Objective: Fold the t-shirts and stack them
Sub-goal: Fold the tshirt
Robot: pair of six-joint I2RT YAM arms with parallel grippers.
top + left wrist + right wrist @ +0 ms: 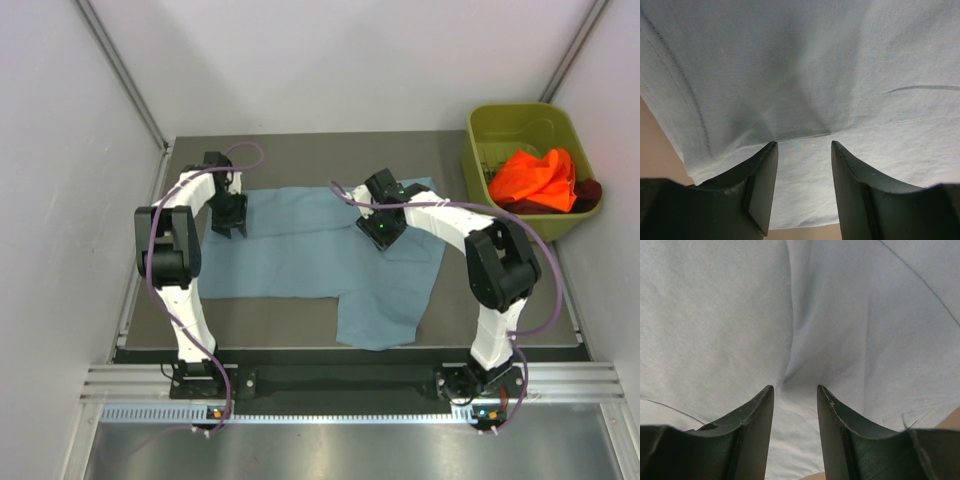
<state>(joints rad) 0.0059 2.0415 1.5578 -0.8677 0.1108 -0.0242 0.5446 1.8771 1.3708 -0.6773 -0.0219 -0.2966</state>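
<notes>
- White walls (350,60) close round a dark matte tabletop (300,150). The plain dusty blue-grey cotton t-shirt (300,255) lies spread across the middle of the top view. One flap of it reaches down to the lower centre, close to the tabletop's front edge.
- My left gripper (229,226) sits at the shirt's upper left edge, and the right gripper (384,232) sits on the cloth just right of centre. Both wrist views show the fingers parted with cloth puckering toward the gap. I read both as released, with nothing clenched that I can see.
- If I close now, the left gripper could nip only the top layer beside the stitched hem. I judge the fold would then come up lopsided.
- The two grippers sit about level with each other on the shirt. Lifting them together could still twist the cloth into a bunch rather than a clean crease.
- Dragging toward the bottom of the frame could pull that lower flap over the tabletop's front edge.
- Fingertips pressed this low might scrape the tabletop, or shove the cloth along instead of gathering it.
- An olive-green plastic bin (520,110) stands at the upper right, well apart from the blue shirt.
- The bin holds a crumpled bright orange t-shirt (535,178), with a dark maroon t-shirt (588,190) showing at its right side. Both are unfolded and wait their turn.
</notes>
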